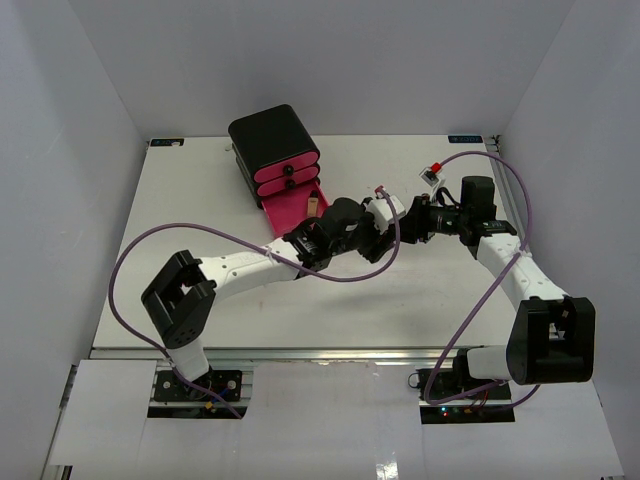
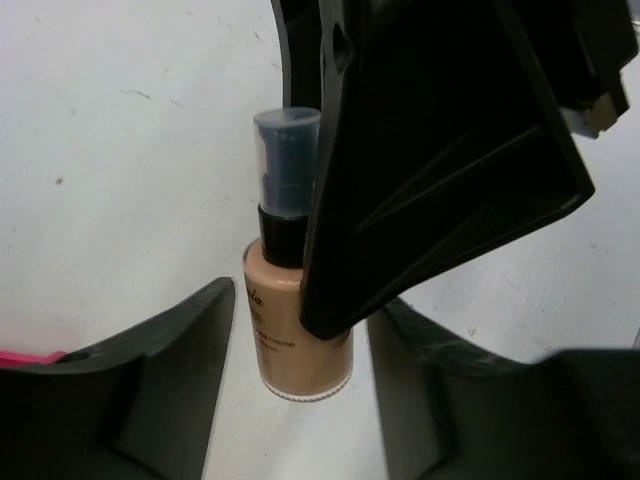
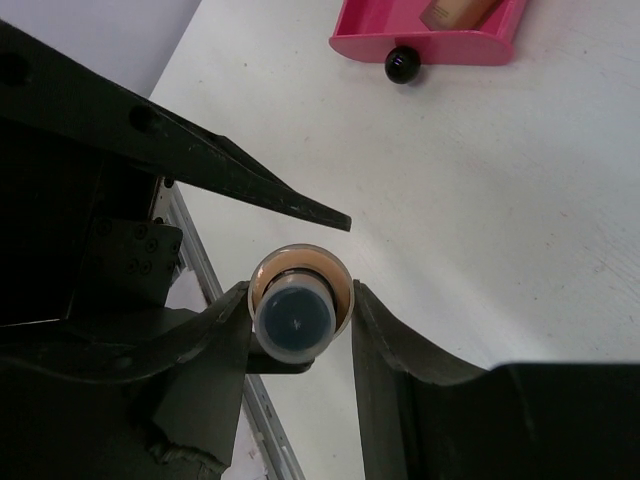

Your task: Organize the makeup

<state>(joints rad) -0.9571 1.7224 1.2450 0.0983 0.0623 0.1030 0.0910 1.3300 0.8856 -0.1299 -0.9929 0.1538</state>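
Fingers (image 3: pixel 215 360) of the right gripper (image 3: pixel 300 305) pinch the bottle (image 3: pixel 295 315) by its sides, its dark cap facing the right wrist camera. Only the left wrist view shows its tan body and label, with the left gripper's (image 2: pixel 305 300) fingers (image 2: pixel 150 400) spread on either side, not clearly touching. Beyond the bottle, the right wrist view shows a pink drawer (image 3: pixel 430 45) pulled out with a tan item (image 3: pixel 455 12) inside. Farther off, only the top view shows the black box (image 1: pixel 272 140), left of the bottle, with its upper drawers shut.
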